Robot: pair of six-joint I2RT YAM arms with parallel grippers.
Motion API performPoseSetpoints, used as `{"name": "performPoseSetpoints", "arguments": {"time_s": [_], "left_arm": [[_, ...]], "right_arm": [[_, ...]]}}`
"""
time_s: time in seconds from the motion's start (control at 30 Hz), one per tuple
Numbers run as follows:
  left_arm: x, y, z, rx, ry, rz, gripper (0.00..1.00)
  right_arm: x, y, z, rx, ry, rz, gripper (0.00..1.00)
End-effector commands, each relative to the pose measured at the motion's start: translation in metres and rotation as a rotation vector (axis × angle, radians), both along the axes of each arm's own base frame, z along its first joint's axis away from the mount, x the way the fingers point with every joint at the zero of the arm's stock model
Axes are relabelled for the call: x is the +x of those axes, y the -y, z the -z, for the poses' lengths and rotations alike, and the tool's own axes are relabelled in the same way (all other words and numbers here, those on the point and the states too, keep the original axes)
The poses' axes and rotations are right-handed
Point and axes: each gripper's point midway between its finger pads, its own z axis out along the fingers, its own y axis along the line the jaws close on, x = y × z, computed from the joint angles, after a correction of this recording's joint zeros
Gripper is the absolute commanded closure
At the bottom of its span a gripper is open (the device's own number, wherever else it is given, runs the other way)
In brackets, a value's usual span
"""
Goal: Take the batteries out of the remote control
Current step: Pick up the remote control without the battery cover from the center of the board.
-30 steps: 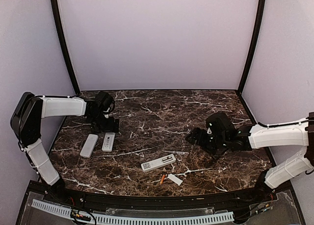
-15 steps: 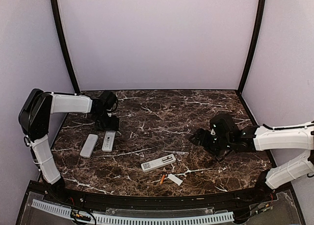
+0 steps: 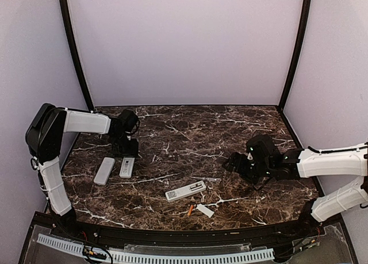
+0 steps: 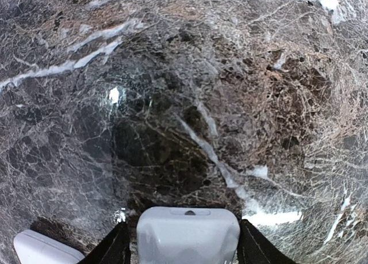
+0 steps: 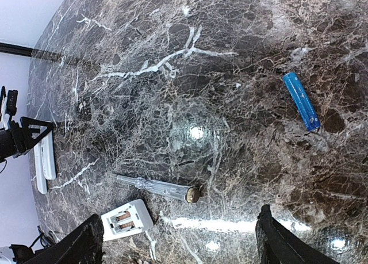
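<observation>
Three white remotes lie on the marble table. My left gripper is open over the far end of one closed remote. In the left wrist view that end sits between the dark fingers. A second closed remote lies to its left. The third remote has its battery bay open, with two brownish shapes inside. An orange battery and a white cover lie in front of it. A blue battery lies ahead of my right gripper, which is open and empty.
A clear-handled screwdriver lies just behind the open remote, also in the top view. Purple walls with black posts close in the table at the back and sides. The table's near edge runs in front of the cover.
My left gripper has shifted slightly right and nearer to the closed remote's far end. My right gripper has drawn back a little to the right. The objects on the table have not moved.
</observation>
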Motion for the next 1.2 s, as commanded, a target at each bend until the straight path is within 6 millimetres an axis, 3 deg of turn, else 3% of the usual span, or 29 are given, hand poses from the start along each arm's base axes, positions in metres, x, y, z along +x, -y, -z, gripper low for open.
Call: {"name": "performPoseSetpoints", "arguments": {"time_s": [0.0, 0.23, 0.4, 0.67, 0.93, 1.1, 1.17], "left_arm": [[-0.009, -0.004, 0.007, 0.006, -0.042, -0.018, 0.38], [-0.018, -0.008, 0.007, -0.008, -0.044, -0.065, 0.55], [-0.026, -0.013, -0.015, -0.055, 0.015, -0.128, 0.60], [-0.072, -0.009, -0.011, -0.186, -0.035, -0.232, 0.62], [-0.115, 0.007, -0.023, -0.259, -0.045, -0.293, 0.64], [-0.127, 0.035, -0.052, -0.381, 0.001, -0.293, 0.66], [-0.129, 0.044, -0.060, -0.430, 0.014, -0.302, 0.68]], "right_arm": [[0.001, 0.005, 0.001, -0.008, 0.009, 0.013, 0.12], [-0.001, 0.007, 0.005, -0.014, 0.005, 0.015, 0.12], [-0.001, 0.007, 0.006, -0.010, 0.010, 0.011, 0.12], [-0.001, -0.007, 0.003, 0.008, 0.028, -0.066, 0.13], [-0.012, -0.056, -0.033, 0.002, 0.139, -0.274, 0.14], [-0.032, -0.113, -0.067, 0.079, 0.211, -0.413, 0.13], [-0.042, -0.138, -0.072, 0.098, 0.215, -0.470, 0.14]]}}
